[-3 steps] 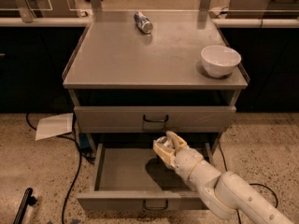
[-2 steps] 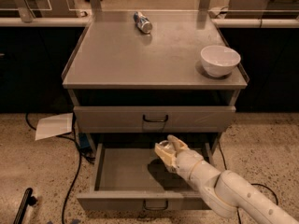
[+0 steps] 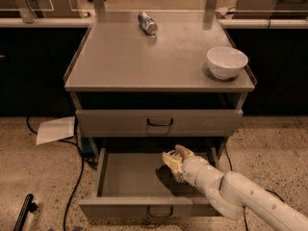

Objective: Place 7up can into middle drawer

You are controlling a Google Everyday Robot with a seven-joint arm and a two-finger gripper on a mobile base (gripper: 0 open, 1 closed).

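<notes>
The middle drawer [image 3: 125,177] is pulled out, and its grey interior shows below the closed top drawer [image 3: 160,122]. My gripper [image 3: 174,160] hangs over the right half of the open drawer, just inside its box, with the white arm reaching in from the lower right. It casts a dark shadow on the drawer floor. The 7up can is held in my gripper, and the drawer floor around the gripper is bare grey. The arm hides the drawer's right front corner.
A smooth blue-and-silver can [image 3: 147,22] lies on its side at the back of the cabinet top [image 3: 144,61]. A white bowl [image 3: 226,62] stands at the top's right edge. A sheet of paper [image 3: 54,130] and black cables [image 3: 72,186] lie on the floor to the left.
My gripper, with the can in it, has moved slightly down and forward, deeper into the open drawer. Nothing else has moved.
</notes>
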